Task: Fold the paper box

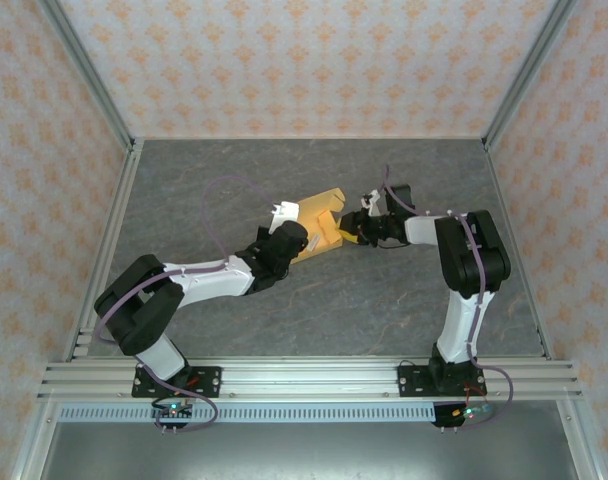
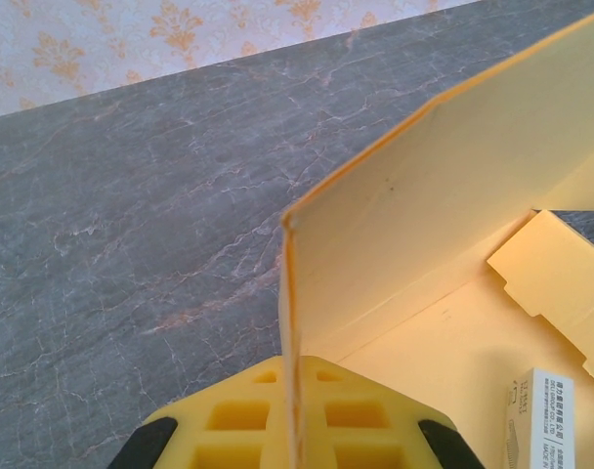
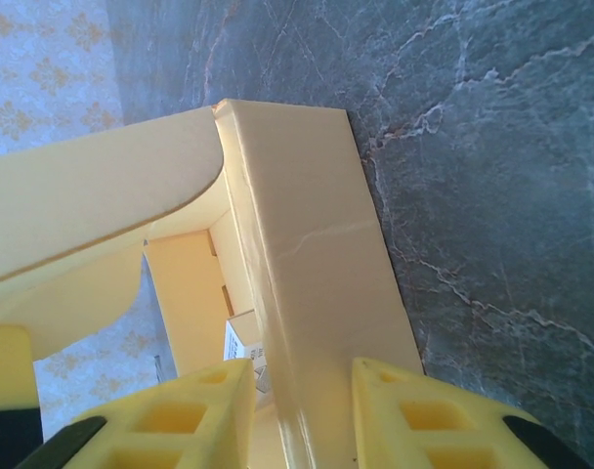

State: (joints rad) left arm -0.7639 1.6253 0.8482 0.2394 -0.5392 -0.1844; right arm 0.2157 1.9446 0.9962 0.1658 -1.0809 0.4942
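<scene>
Inside the orange-tan cardboard paper box point(image 1: 322, 218) lies a white printed label point(image 2: 543, 415); left end effector point(image 2: 292, 430) pinches one wall, right end effector point(image 3: 302, 410) spread astride another.

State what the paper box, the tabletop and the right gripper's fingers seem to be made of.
Paper box: thin matte card, judging by its sharp creases. Tabletop: grey veined, stone-look surface, perhaps laminate. Right gripper's fingers: yellow plastic, seemingly, with moulded square pockets.

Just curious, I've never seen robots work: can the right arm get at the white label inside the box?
Probably not as things stand. The right gripper straddles an upright wall of the paper box, and the white label lies inside on the flat panel, behind that wall.
</scene>
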